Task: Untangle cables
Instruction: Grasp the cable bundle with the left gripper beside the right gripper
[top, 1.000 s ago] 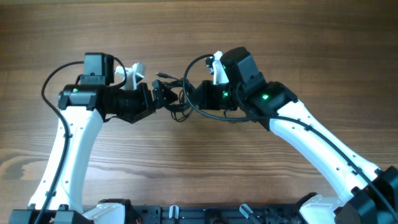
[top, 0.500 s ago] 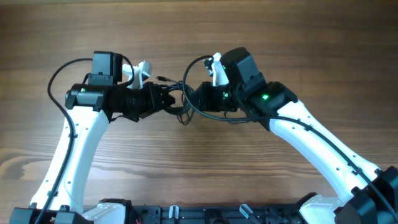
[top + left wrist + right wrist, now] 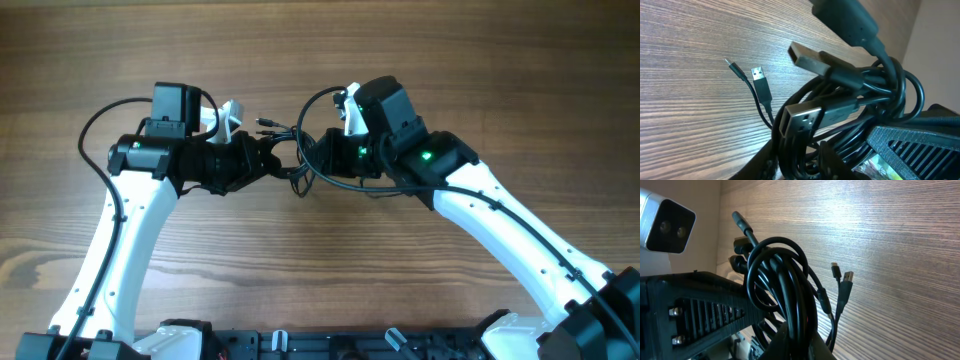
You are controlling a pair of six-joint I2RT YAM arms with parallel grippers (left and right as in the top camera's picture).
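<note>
The cables [image 3: 291, 158] form a dark knot hanging between my two grippers above the wooden table [image 3: 320, 60]. Reaching in from the left, my left gripper [image 3: 272, 160] is closing on the bundle. In the left wrist view its fingers [image 3: 771, 161] flank several black strands of the cables [image 3: 855, 100], and silvery plug ends [image 3: 758, 75] dangle toward the table. From the right, my right gripper [image 3: 309, 158] is shut on the same knot. The right wrist view shows looped cables [image 3: 785, 280] pinched in that gripper [image 3: 797, 341], with two plug ends [image 3: 842, 275] hanging free.
Each arm's thick black lead arcs over its wrist [image 3: 320, 110]. The left arm's ribbed finger body [image 3: 690, 315] and its camera [image 3: 665, 225] sit close beside the right gripper. Bare wood lies all round [image 3: 320, 270]; the arm bases line the front edge [image 3: 300, 345].
My left gripper has slid right to the knot and is closing from wide open onto the strands. The right arm has held its place and its grip.
</note>
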